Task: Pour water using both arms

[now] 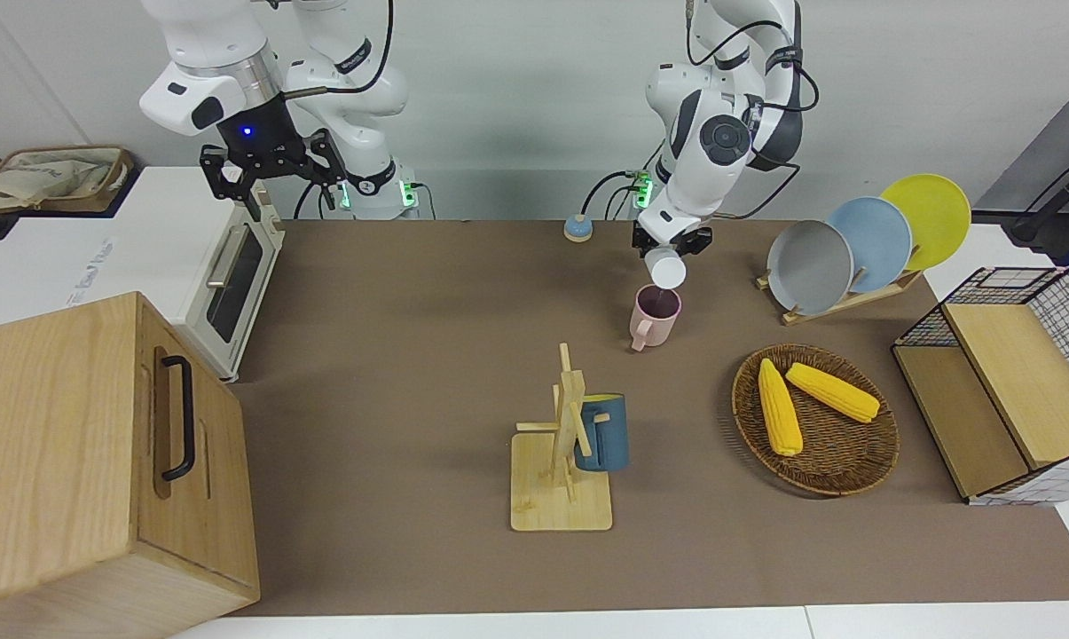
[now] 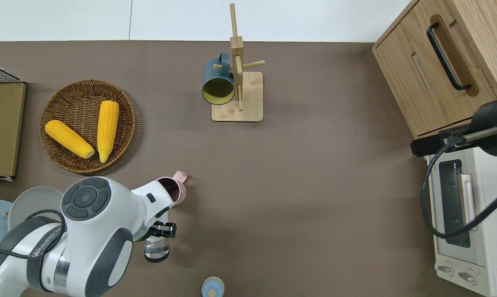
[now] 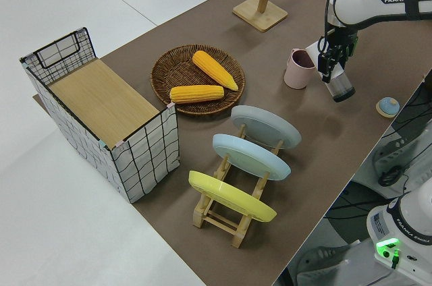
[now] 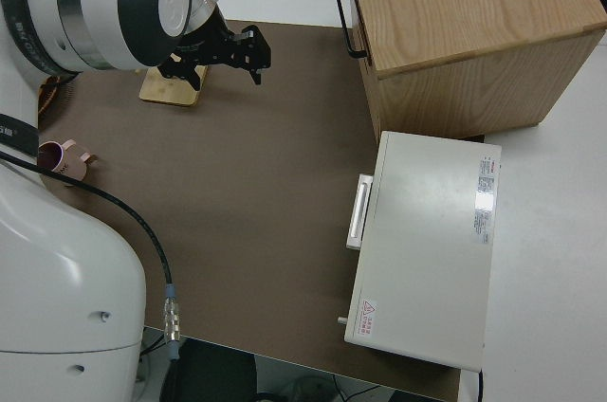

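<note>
Left gripper (image 3: 334,70) clamped on one tilted clear bottle (image 3: 341,88) beside one pink mug (image 1: 655,317); right gripper (image 1: 265,169) parked, jaws apart; two corn cobs (image 1: 779,407).

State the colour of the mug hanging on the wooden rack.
Dark teal-blue outside, yellow inside: the hanging ceramic mug shows both best in the overhead view.

Mat centre open btwn mug rack (image 2: 236,82) & toaster oven (image 2: 462,218).
</note>
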